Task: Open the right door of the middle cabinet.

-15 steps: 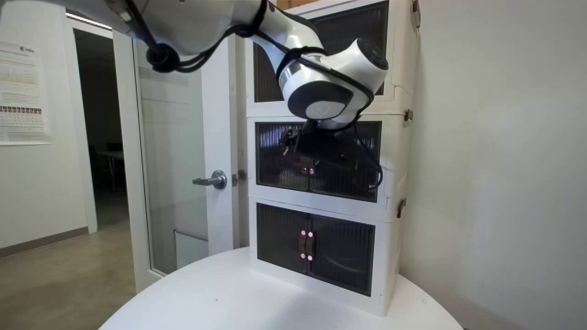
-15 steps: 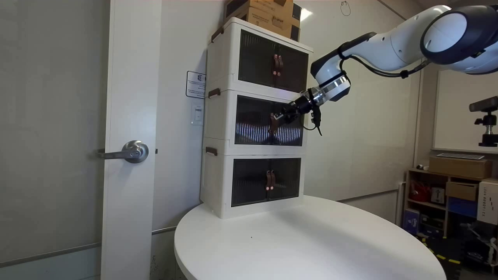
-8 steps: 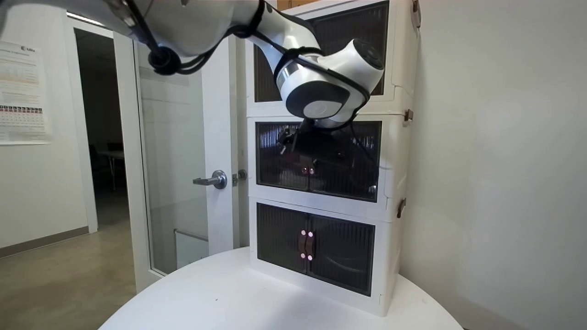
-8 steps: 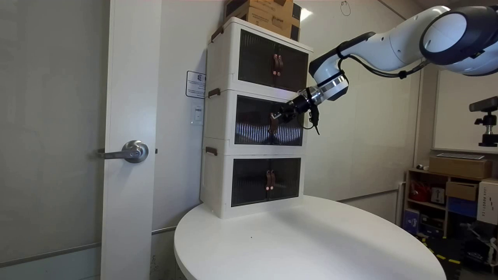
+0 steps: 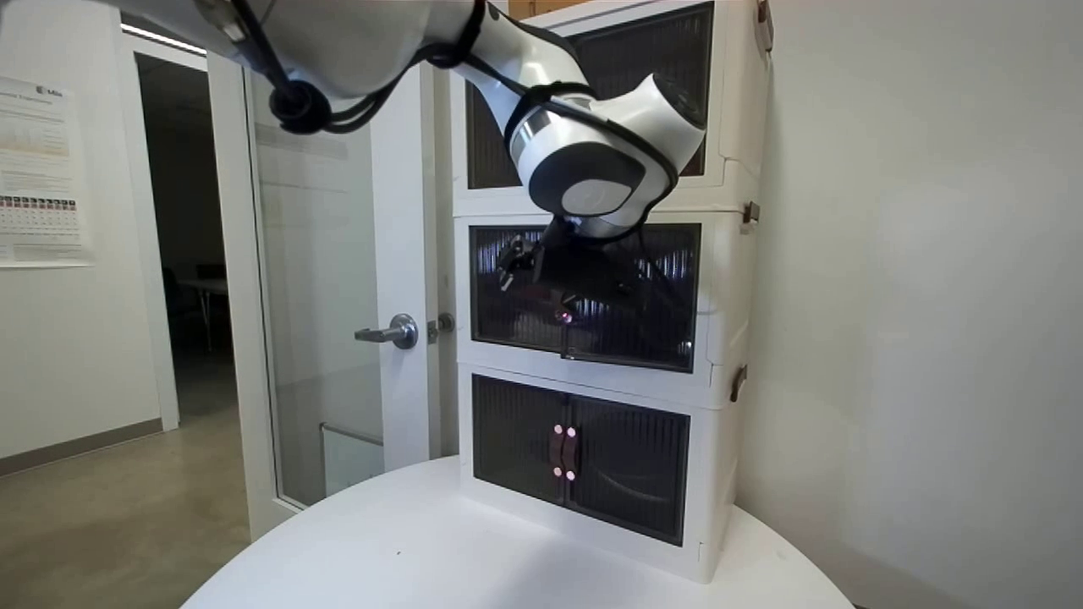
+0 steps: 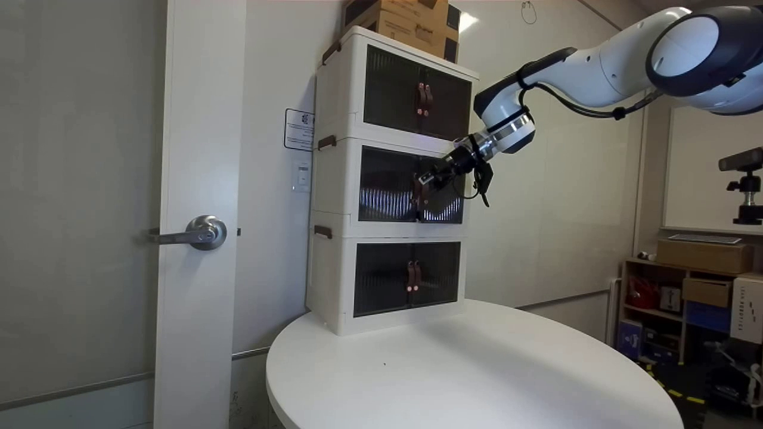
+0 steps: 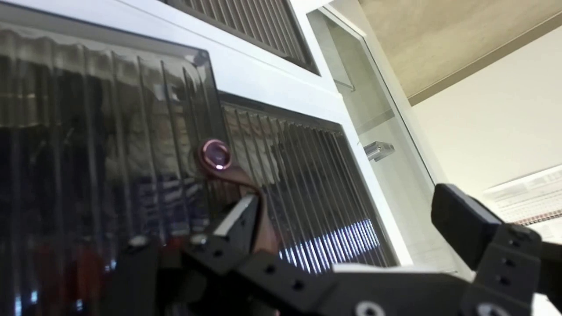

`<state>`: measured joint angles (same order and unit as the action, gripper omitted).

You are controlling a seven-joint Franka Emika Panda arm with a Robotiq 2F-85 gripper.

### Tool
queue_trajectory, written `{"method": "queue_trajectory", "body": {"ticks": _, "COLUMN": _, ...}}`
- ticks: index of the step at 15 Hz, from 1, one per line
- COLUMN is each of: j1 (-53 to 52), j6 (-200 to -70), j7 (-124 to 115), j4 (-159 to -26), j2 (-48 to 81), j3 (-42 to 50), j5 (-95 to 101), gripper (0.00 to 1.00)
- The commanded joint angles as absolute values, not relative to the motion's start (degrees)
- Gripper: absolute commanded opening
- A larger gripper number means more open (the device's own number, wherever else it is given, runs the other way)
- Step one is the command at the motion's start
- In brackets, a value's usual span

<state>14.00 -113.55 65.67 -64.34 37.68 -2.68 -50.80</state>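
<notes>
Slippage is to be feared first: the black two-fingered pincer (image 7: 347, 204) is spread wide with nothing clamped, and only one fingertip (image 7: 237, 216) appears to be hooked behind the brown leather strap handle (image 7: 266, 239) of the dark, smoky, ribbed right door (image 7: 101, 145), so the strap may be lost if the pull is directed sideways. This door is seen slightly ajar, as right half of the front of the white boxy middle cabinet (image 6: 332, 185). If its swing is not followed, the white three-tier stack (image 6: 325, 277) could be dragged on the round white counter (image 6: 465, 381).
</notes>
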Motion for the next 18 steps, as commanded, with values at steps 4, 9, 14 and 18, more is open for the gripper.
{"method": "queue_trajectory", "body": {"ticks": 4, "j1": 13.0, "j6": -108.9, "j7": 68.4, "j4": -73.1, "j2": 31.7, "j3": -4.4, "j5": -46.4, "gripper": 1.00}}
{"method": "queue_trajectory", "body": {"ticks": 9, "j1": 12.5, "j6": -117.8, "j7": 65.3, "j4": -80.4, "j2": 26.3, "j3": -1.8, "j5": -43.1, "gripper": 1.00}}
{"method": "queue_trajectory", "body": {"ticks": 14, "j1": 12.0, "j6": -130.4, "j7": 55.8, "j4": -88.6, "j2": 20.3, "j3": 0.8, "j5": -41.7, "gripper": 1.00}}
{"method": "queue_trajectory", "body": {"ticks": 18, "j1": 11.9, "j6": -136.4, "j7": 45.7, "j4": -93.7, "j2": 16.4, "j3": 3.2, "j5": -38.2, "gripper": 1.00}}
